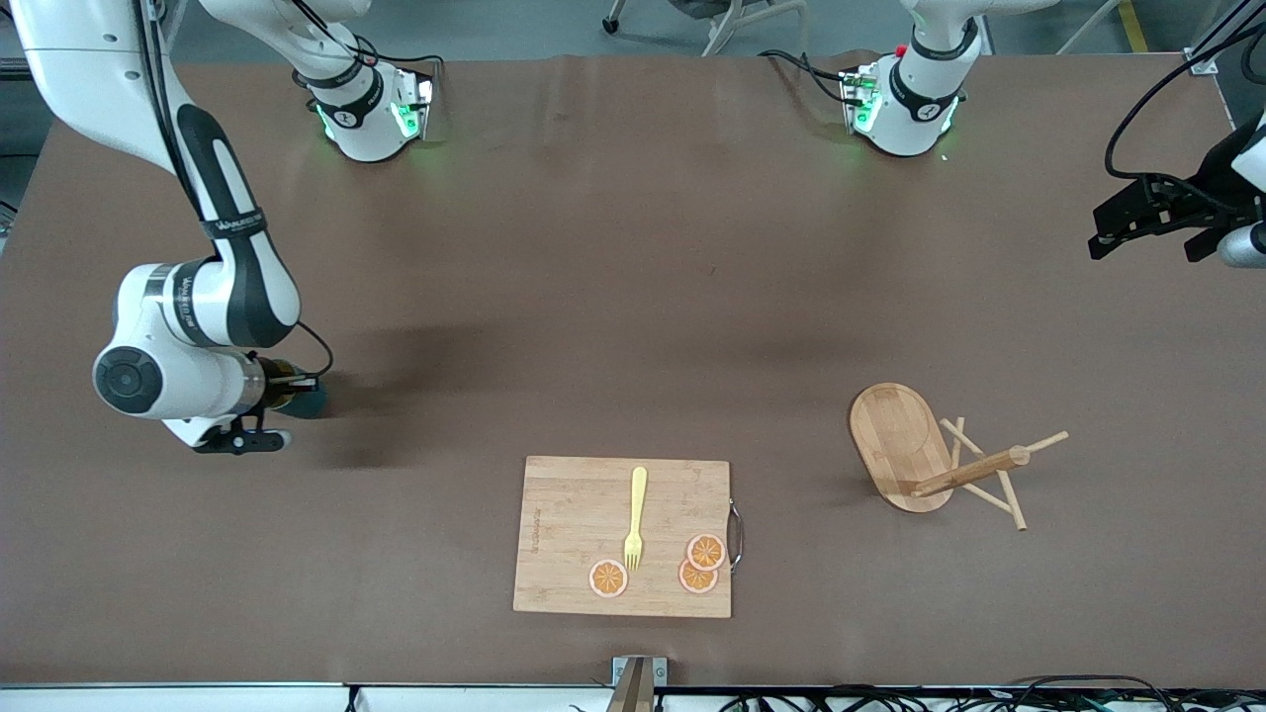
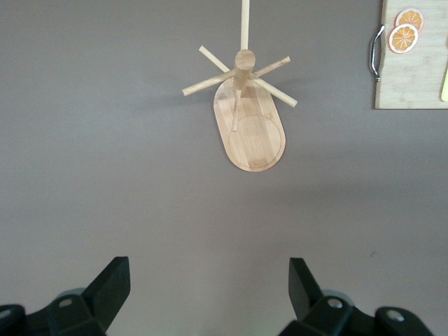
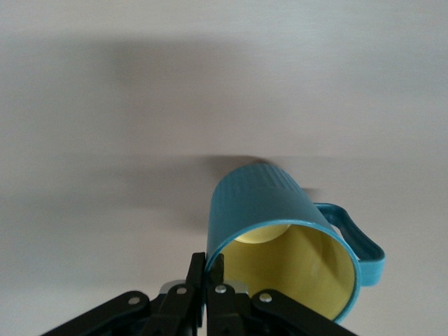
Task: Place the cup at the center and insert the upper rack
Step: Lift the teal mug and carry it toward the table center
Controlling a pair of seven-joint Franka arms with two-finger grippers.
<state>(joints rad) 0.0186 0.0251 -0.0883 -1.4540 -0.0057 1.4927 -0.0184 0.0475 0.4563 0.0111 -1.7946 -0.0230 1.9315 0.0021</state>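
At mid-left of the front frame we see the right gripper [image 1: 287,396] clamped on the rim of the cup [image 3: 287,238]. Lower right in that frame, the rack [image 1: 915,450] stands upright on the table [image 1: 633,247], pegs splayed. At the right edge the left gripper [image 2: 210,287] hangs with fingers apart. Low in the middle sits a board [image 1: 564,514] with a fork [image 1: 635,517] and orange slices [image 1: 697,566].
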